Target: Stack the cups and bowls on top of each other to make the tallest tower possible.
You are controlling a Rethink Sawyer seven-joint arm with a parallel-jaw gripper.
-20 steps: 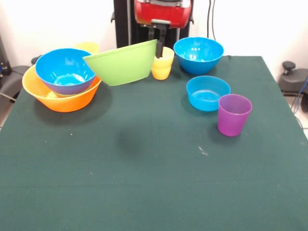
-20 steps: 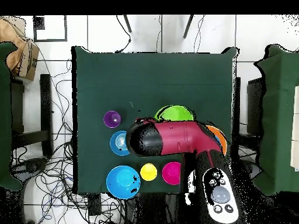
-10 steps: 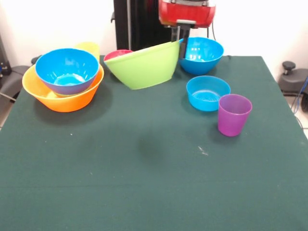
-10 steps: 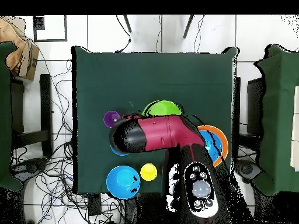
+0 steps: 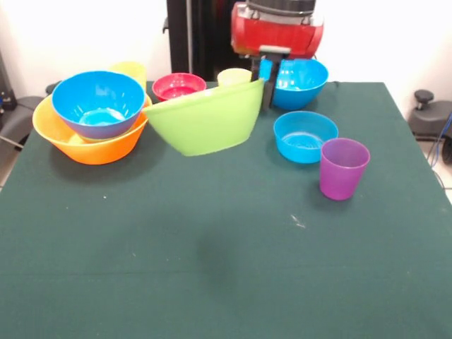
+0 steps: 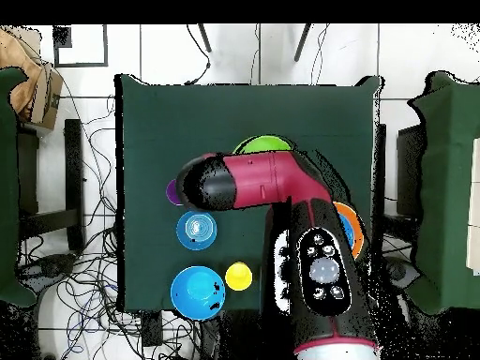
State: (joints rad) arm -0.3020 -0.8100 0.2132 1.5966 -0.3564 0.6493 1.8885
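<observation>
Gripper [image 5: 267, 83] holds lime green bowl [image 5: 203, 120] tilted above table [image 5: 212, 268]

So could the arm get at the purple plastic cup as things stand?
Probably not yet: the gripper is shut on the large lime green plastic bowl, held tilted above the table. The translucent purple plastic cup itself stands uncovered.

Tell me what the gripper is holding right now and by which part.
The gripper holds the large lime green bowl by its rim, jaws closed over the edge nearest the large blue bowl; the bowl hangs tilted above the table.
</observation>
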